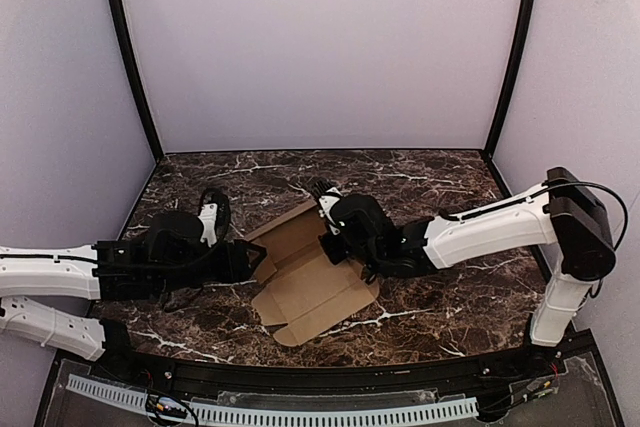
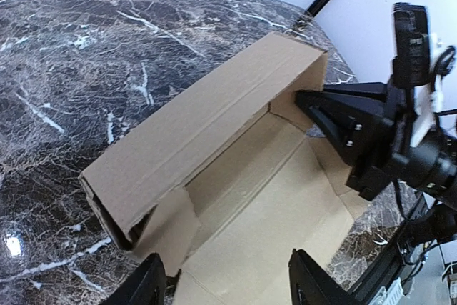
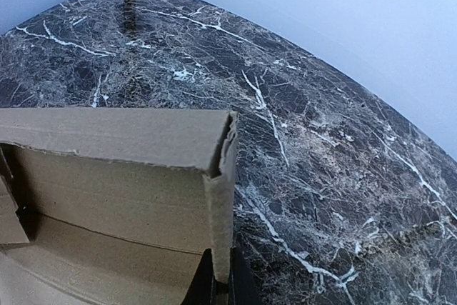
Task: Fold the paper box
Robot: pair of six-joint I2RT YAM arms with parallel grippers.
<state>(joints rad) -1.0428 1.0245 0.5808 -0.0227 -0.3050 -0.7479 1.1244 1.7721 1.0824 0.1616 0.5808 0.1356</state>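
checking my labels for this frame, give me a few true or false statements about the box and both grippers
1. The left gripper stands open. True.
2. The paper box is fully folded shut. False: its base lies flat and open, with only one long wall raised.
3. The right gripper pinches the end of that raised wall. True.
4. The box lies on a plain white table. False: the table is dark with white marble veins.
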